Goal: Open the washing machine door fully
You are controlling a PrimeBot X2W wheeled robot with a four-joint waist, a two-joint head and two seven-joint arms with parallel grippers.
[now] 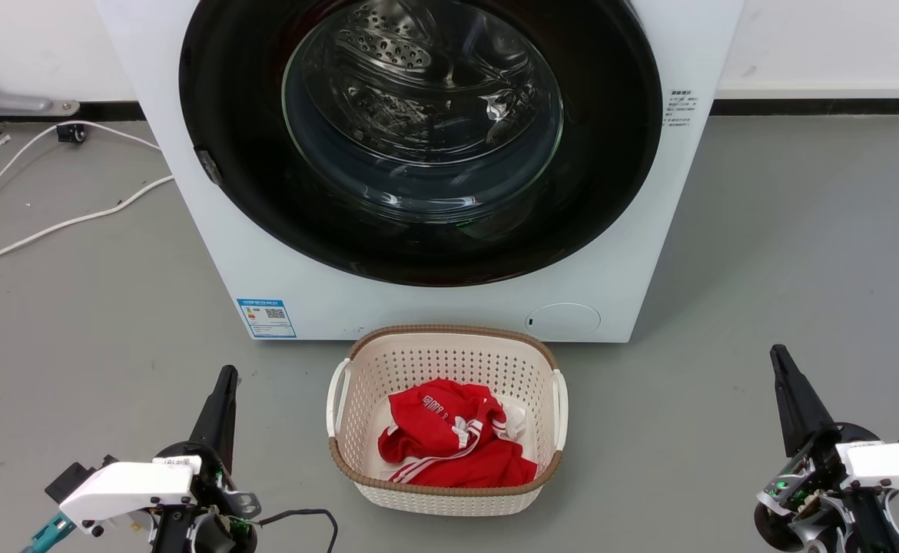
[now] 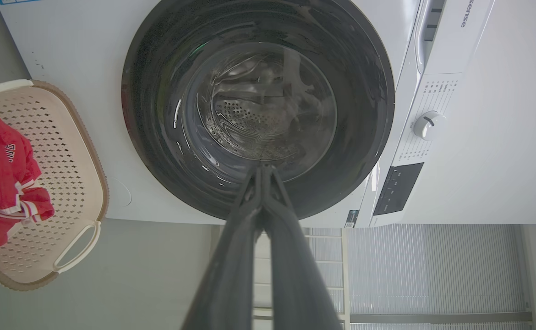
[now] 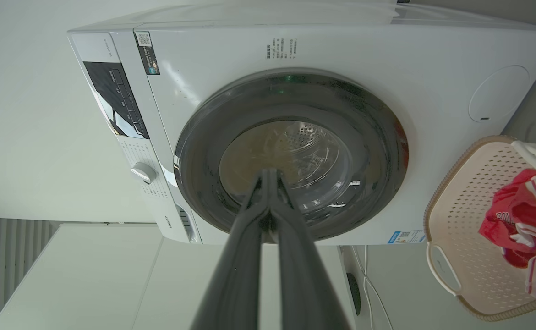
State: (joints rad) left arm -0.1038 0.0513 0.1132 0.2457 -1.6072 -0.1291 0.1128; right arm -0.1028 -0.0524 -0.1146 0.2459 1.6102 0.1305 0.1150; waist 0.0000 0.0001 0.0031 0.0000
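Head view: washing machine door (image 1: 421,130) closed flush on washing machine (image 1: 449,311), straight ahead of me. Left gripper (image 1: 226,376) and right gripper (image 1: 778,355) low, well apart from door, jaws pressed together, holding nothing. Laundry basket (image 1: 340,399) with red garment (image 1: 449,445) on floor between them.

Left wrist view: jaws closed, aimed at door glass.

Right wrist view: same.

My read: opening not begun. Next I reach small grey catch (image 1: 208,165) on door's left edge, then swing door outward.

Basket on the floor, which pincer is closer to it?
Left. The left pincer is just off to the left of the basket; the right pincer is farther out on its right, with more bare floor between.
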